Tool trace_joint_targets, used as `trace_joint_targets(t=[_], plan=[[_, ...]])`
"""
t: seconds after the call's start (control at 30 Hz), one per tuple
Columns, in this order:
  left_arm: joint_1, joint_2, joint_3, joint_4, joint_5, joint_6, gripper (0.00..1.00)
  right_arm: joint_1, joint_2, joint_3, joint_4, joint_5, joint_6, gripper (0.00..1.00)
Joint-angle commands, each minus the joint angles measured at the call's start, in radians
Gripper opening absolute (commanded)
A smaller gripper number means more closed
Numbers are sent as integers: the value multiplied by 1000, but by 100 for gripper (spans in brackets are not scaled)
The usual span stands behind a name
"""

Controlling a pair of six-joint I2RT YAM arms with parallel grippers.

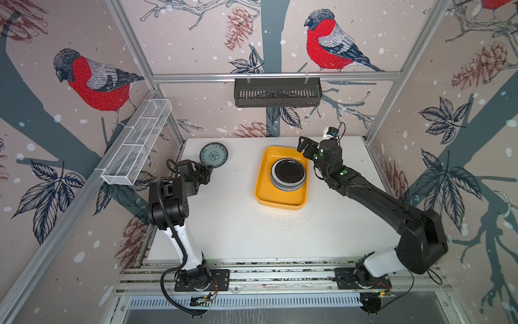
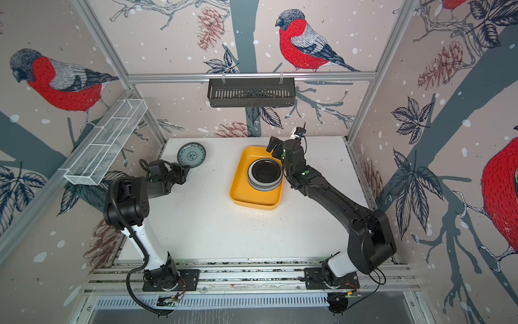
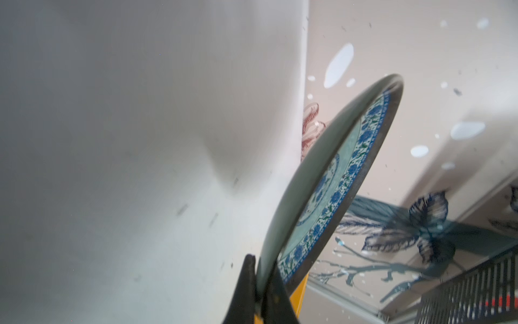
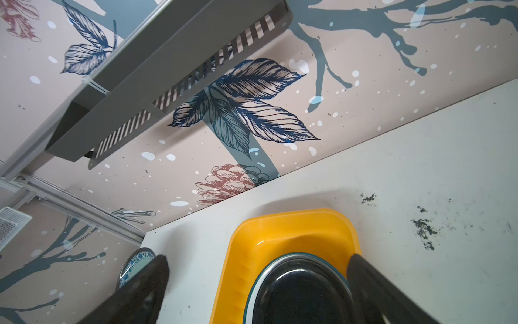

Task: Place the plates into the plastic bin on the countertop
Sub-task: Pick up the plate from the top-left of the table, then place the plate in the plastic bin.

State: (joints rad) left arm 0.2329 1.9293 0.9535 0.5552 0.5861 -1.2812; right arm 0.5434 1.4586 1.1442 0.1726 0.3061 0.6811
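Observation:
A teal patterned plate (image 1: 213,154) (image 2: 191,154) is at the far left of the white countertop (image 1: 238,224). My left gripper (image 1: 208,169) (image 3: 262,269) is shut on its near rim. In the left wrist view the plate (image 3: 336,174) stands tilted away from the table surface. The yellow-orange plastic bin (image 1: 262,179) (image 2: 236,182) (image 4: 238,266) holds a stack of plates (image 1: 288,174) (image 2: 265,174) with a small black plate (image 4: 300,289) on top. My right gripper (image 1: 304,147) (image 4: 258,260) hangs open over the bin's far end, with nothing between its fingers.
A black slotted rack (image 1: 277,92) hangs on the back wall. A white wire-mesh basket (image 1: 140,140) hangs on the left wall above the left arm. Dark specks (image 1: 283,221) lie on the table in front of the bin. Aluminium rails (image 1: 280,269) edge the front.

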Motion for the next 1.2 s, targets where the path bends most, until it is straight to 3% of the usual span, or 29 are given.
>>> trace_joint_targets(t=[0.0, 0.23, 0.53, 0.97, 1.17], plan=[[-30, -73, -10, -53, 94, 103, 0, 13, -52, -37, -12, 14, 12, 100], [-135, -186, 39, -325, 165, 328, 0, 47, -162, -109, -65, 38, 18, 100], [-294, -261, 129, -573, 107, 515, 0, 82, -284, -165, -134, 58, 25, 99], [-508, -110, 322, -725, 132, 582, 0, 110, -465, -271, -200, 196, 24, 100], [-562, -19, 432, -792, 132, 593, 0, 99, -481, -271, -208, 223, 4, 100]])
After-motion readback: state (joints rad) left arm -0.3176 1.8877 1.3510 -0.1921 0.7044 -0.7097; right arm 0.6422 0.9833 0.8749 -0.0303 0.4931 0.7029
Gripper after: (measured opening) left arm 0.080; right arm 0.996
